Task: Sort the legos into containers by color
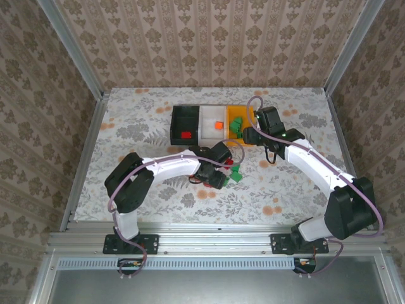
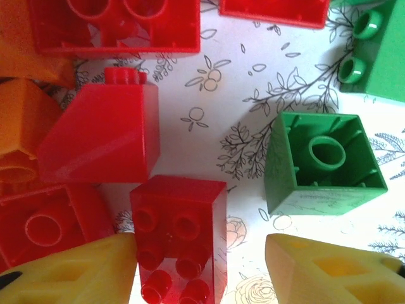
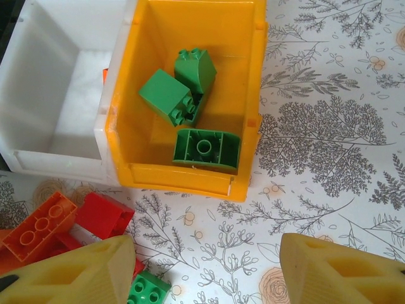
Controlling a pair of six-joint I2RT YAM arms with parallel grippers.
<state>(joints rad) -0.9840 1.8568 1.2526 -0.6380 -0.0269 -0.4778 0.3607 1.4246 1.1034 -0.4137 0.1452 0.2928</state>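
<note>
At 12 o'clock on the table, three containers in a touching row: black container at the 9 o'clock end, white container in the middle, yellow-orange container at the 3 o'clock end. In the black one, a lone red lego; in the white one, a lone orange lego; in the yellow-orange one, four green legos, with one hollow side up at 6 o'clock of the other three.

Mid-table, at 6 o'clock of the row, a loose pile of red, orange and green legos.

Low over that pile, the left gripper, jaws parted, gripping nothing. Between the fingers, a studs-up red lego, close against the 9 o'clock finger and clear of the 3 o'clock one. At its 12 o'clock, a sloped red lego; at its 2 o'clock, an upturned green lego.

At 6 o'clock of the yellow-orange container in the right wrist view, the right gripper, jaws wide and empty above bare tablecloth. At its 9 o'clock, a long orange lego touching a flat red lego; near the 9 o'clock finger, a small green lego.
</note>
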